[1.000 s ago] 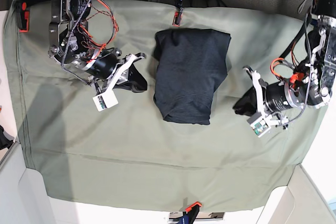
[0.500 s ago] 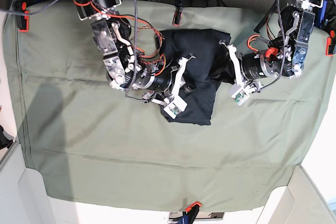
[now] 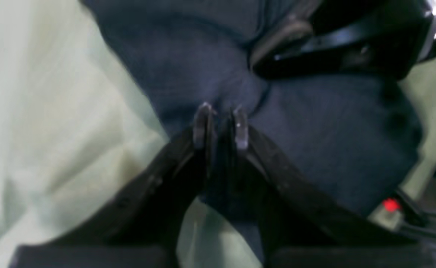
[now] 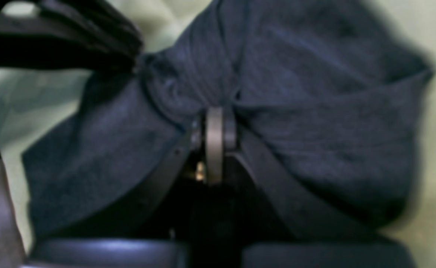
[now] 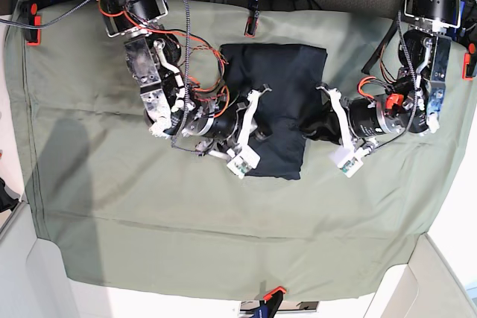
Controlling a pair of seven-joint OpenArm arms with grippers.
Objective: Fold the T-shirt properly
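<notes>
1. The T-shirt (image 5: 276, 102) is seen as a dark, folded bundle lying near the middle of the desk, toward its far edge, on a sage-green cloth (image 5: 112, 214) that covers the desk.
2. Its far part is laid flat with a straight upper edge, and the near part lies flat too.
3. In the right wrist view the T-shirt (image 4: 314, 111) lies creased beneath the tip of the right gripper (image 4: 215, 126), whose jaws are pressed together with no fabric between them; the picture is blurred.
4. In the base view the right gripper (image 5: 262, 126) is set on the left side of the bundle, over its near half.
5. In the left wrist view the left gripper (image 3: 220, 124) is shown with its jaws standing narrow, nothing held between them, above the bundle's edge, where the green cloth (image 3: 54, 111) begins.
6. In the base view the left gripper (image 5: 311, 126) is placed at the right edge of the bundle, level with the other one.
7. The cloth is fixed by red clamps (image 5: 252, 24) at the far edge and another at the near edge (image 5: 273, 292).
</notes>
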